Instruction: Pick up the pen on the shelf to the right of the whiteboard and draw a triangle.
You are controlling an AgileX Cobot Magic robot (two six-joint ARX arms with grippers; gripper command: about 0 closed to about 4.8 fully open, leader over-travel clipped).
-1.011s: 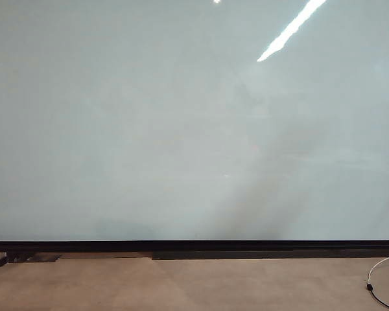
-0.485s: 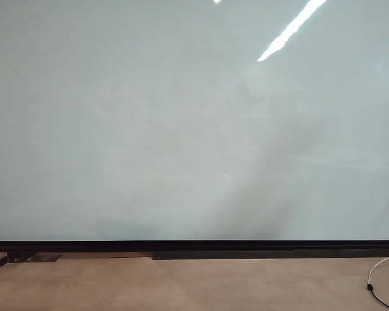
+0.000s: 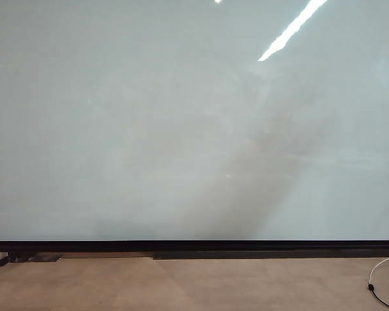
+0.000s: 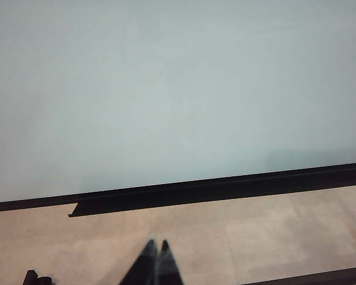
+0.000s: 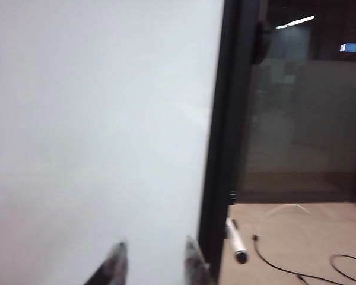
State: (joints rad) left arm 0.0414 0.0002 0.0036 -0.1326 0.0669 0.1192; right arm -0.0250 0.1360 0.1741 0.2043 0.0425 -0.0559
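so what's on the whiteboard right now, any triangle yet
Nothing drawn: the whiteboard shows only light reflections and a faint shadow. The pen lies past its right frame. The right gripper is open near that edge; the left gripper is shut, low in front.

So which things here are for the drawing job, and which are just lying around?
For the job: whiteboard; pen beside the board's black frame; right gripper, fingers apart; left gripper, fingers together.

Just lying about: white cable and black cable on the floor.
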